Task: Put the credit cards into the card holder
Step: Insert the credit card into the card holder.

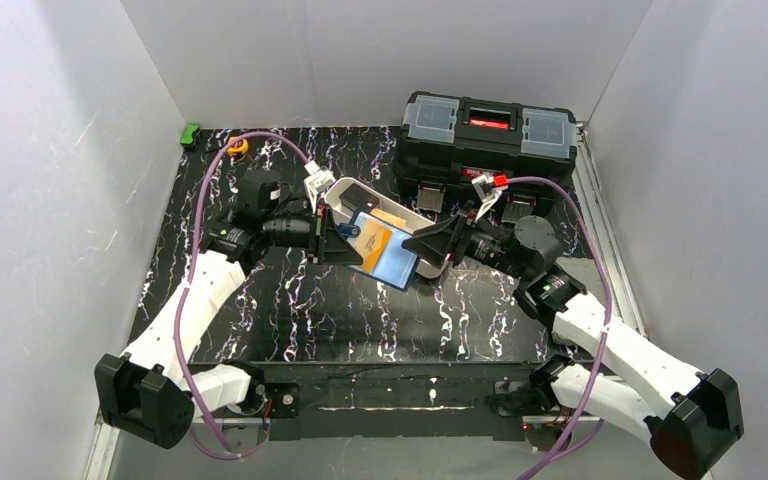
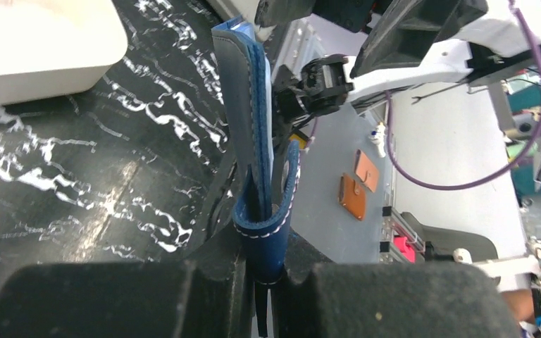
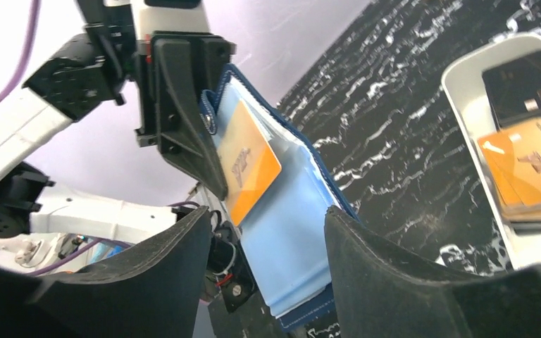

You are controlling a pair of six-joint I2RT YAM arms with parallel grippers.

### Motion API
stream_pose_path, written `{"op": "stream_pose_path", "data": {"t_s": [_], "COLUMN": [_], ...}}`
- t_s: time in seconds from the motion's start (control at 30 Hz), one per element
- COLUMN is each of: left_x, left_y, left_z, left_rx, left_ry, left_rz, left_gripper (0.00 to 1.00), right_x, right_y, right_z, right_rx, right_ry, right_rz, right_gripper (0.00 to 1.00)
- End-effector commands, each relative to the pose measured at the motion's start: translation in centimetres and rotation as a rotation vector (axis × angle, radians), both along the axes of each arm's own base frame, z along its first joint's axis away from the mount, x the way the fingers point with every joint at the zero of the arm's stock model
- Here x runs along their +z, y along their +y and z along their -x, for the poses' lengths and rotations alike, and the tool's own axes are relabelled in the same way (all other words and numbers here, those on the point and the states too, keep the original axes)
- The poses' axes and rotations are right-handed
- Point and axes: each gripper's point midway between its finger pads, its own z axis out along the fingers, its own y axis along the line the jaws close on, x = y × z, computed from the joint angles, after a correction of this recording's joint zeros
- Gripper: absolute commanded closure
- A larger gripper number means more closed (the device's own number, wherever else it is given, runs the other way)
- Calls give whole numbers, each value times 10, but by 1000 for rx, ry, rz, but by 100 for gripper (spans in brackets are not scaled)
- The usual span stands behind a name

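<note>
left gripper (image 2: 264, 282): clamped on card holder (image 1: 397, 262), keeping it spread | right gripper (image 3: 264, 243): fingers apart, letting orange card (image 3: 250, 165) sit tucked inside

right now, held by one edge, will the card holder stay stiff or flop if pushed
Probably floppy: the card holder looks like soft stitched leather, its tab curling over. Clamped at one edge by the left gripper, its free end would likely bend. The orange card inside may stiffen it.

Black marbled table (image 1: 360, 320) — white tray (image 1: 344, 192), black toolbox (image 1: 490, 140) on it.
</note>
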Motion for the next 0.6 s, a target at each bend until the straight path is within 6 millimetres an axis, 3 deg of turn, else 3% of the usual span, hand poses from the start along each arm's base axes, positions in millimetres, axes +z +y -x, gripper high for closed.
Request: {"op": "stream_pose_path", "data": {"t_s": [0.0, 0.1, 0.4, 0.57], "left_x": [-40, -59, -63, -71], "left_y": [11, 14, 18, 16], "left_z": [4, 9, -5, -8], "left_rx": [79, 71, 117, 160], "left_ry": [40, 61, -18, -31], "left_rz": [-105, -126, -167, -136], "left_gripper": [100, 100, 100, 100], "right_x": [-18, -27, -41, -49], "right_y": [3, 12, 51, 62], "right_z": [-7, -6, -6, -10], "right_rx": [-27, -5, 42, 74], "right_ry": [66, 104, 158, 202], "right_rz": [92, 91, 121, 129], "right_gripper": [31, 27, 20, 14]}}
